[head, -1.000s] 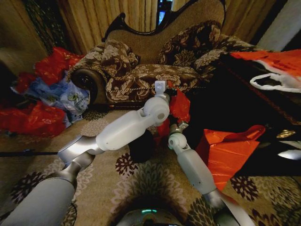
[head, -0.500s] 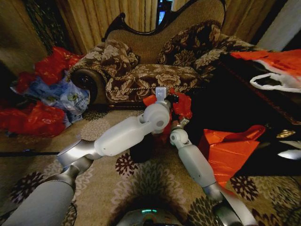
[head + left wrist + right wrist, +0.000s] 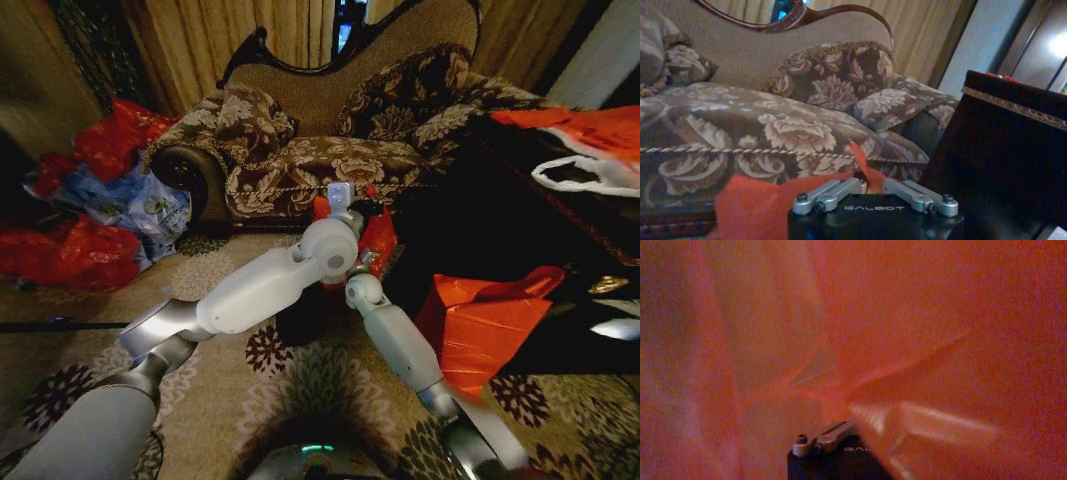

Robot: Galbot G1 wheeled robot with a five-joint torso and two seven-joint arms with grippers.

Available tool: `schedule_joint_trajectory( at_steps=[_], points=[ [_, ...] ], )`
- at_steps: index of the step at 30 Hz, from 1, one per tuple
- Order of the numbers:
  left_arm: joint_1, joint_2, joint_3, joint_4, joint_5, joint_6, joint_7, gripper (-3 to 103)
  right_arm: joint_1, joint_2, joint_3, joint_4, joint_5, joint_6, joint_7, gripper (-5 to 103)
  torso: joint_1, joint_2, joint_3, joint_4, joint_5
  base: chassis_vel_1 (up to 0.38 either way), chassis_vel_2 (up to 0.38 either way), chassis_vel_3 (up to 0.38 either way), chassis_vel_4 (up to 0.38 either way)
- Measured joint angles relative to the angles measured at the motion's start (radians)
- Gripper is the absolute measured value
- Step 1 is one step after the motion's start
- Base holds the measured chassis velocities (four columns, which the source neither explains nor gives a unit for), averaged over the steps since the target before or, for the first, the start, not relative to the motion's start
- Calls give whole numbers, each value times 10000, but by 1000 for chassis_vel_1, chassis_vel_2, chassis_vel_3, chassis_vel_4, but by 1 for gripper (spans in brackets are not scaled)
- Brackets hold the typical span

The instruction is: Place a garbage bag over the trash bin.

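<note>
Both grippers hold the garbage bag [image 3: 380, 237] above the trash bin [image 3: 301, 316].
Left gripper [image 3: 870, 189] pinches red plastic; right gripper [image 3: 823, 437] grip hidden, cannot tell.

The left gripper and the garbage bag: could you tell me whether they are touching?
Touching. In the left wrist view, the left gripper has its fingers closed on a fold of the garbage bag.

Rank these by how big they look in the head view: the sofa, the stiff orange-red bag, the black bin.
1. Sofa, clearly largest.
2. Stiff orange-red bag.
3. Black bin, though the left arm hides part of it.
</note>
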Motion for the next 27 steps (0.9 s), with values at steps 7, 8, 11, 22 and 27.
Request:
schedule_joint_trajectory(
  at_steps=[7, 8, 11, 22, 27],
  points=[
    [54, 468, -474, -192, -219, 31, -7, 0, -132, 17, -419, -164, -365, -75, -74, 0, 0, 0, 0, 0, 2, 0, 0, 0, 0],
    [52, 623, -639, -279, -418, 80, -108, 0, -197, 0, -528, -142, -373, -194, -74, 0, 0, 0, 0, 0, 2, 0, 0, 0, 0],
    [46, 847, -862, -400, -749, 170, -342, 0, -291, -81, -709, -32, -381, -382, -61, 0, 0, 0, 0, 0, 1, 0, 0, 0, 0],
    [1364, 3160, -3429, -1732, -3416, 239, -1527, 0, 27, -724, -2370, 1219, 1133, -2010, 1074, 0, -1, 0, -1, 1, -3, 0, 0, 0, 0],
    [2854, 3819, -4466, -2456, -3693, 228, -1535, 0, 427, -864, -3231, 1431, 1545, -2353, 1542, 0, 0, 0, -1, 0, -2, 0, 0, 0, 0]
  ],
)
